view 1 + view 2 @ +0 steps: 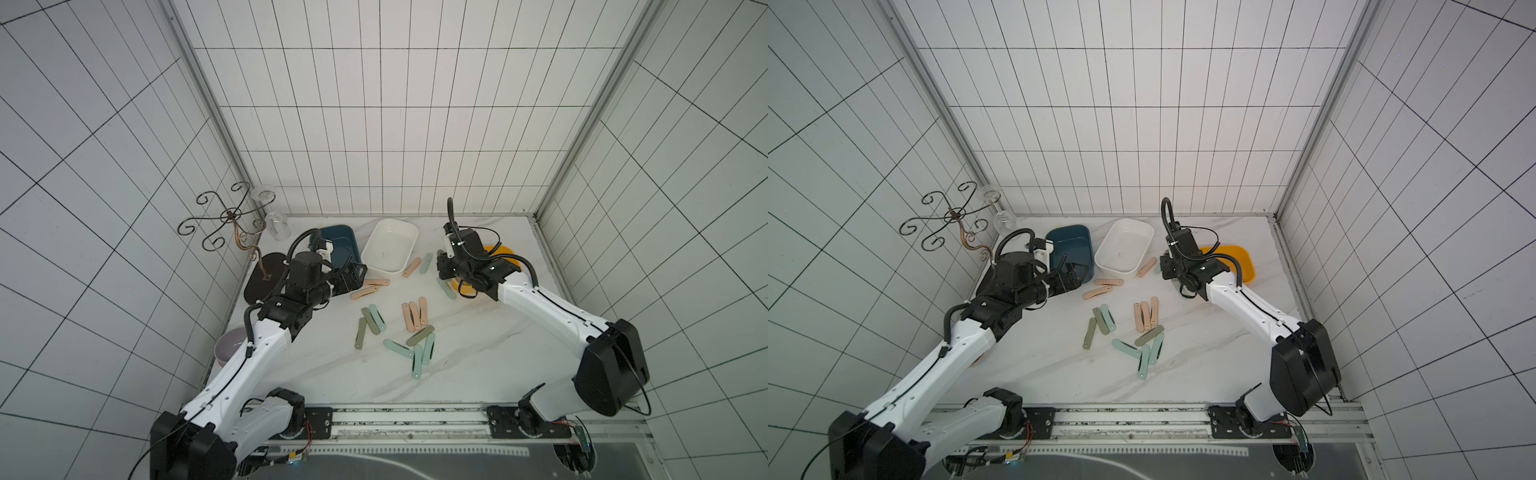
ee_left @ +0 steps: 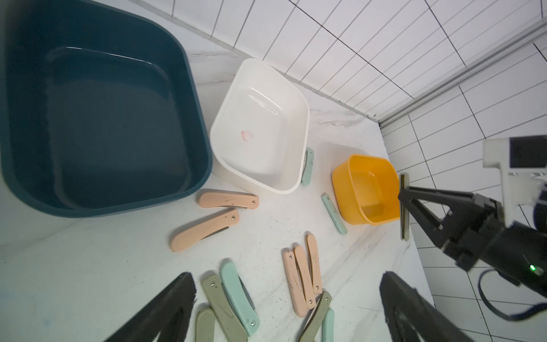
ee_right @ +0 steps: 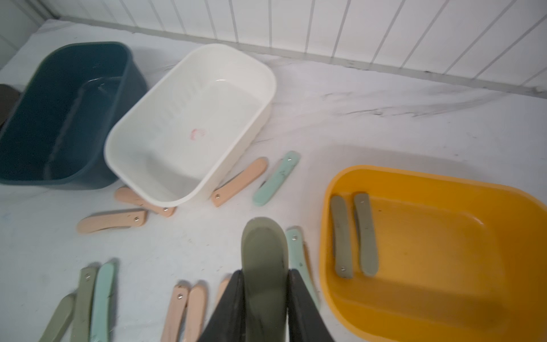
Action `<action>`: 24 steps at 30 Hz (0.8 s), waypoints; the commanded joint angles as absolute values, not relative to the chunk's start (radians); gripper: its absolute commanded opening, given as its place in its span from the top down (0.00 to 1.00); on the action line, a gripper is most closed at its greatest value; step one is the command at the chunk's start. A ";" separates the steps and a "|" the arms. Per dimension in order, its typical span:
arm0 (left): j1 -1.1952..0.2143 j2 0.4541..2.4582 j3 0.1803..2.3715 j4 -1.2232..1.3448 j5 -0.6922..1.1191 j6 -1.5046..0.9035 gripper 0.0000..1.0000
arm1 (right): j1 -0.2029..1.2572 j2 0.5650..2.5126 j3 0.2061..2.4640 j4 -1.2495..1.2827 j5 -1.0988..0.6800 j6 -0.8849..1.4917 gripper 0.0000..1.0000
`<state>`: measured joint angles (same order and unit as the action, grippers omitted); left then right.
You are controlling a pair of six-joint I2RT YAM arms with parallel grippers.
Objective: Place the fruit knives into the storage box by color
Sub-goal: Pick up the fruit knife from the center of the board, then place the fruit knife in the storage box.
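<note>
**Inspector:** Right gripper: condition?

**Assessor:** Its fingers are clamped on an olive knife, with one rounded end sticking out past the tips. The left wrist view shows this knife held on edge just beside the rim of the yellow box, not inside it.

**Inspector:** Contents of that box?

**Assessor:** Two olive knives lie side by side on its floor.

**Inspector:** Left gripper?

**Assessor:** Its fingers are spread wide and hold nothing. In a top view it sits by the near corner of the blue box.

**Inspector:** The remaining knives?

**Assessor:** They lie loose on the table. Two peach knives lie just in front of the blue box. One peach knife and one mint knife lie beside the white box. Another mint knife lies against the yellow box. Three peach knives sit together mid-table, with mixed olive and mint ones near them.
</note>
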<state>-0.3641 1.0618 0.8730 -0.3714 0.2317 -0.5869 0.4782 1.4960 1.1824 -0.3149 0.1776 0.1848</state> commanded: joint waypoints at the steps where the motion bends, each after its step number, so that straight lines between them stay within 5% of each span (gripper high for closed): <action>1: -0.422 1.092 0.918 -0.358 0.192 -0.585 0.03 | 0.371 1.494 1.209 -0.299 0.140 0.112 0.75; 9: -0.477 1.135 0.949 -0.361 0.173 -0.584 0.03 | 0.186 1.577 1.193 -0.185 0.140 0.076 0.75; 24: -0.478 1.150 0.960 -0.368 0.175 -0.584 0.03 | 0.160 1.800 1.227 -0.110 0.160 0.032 0.74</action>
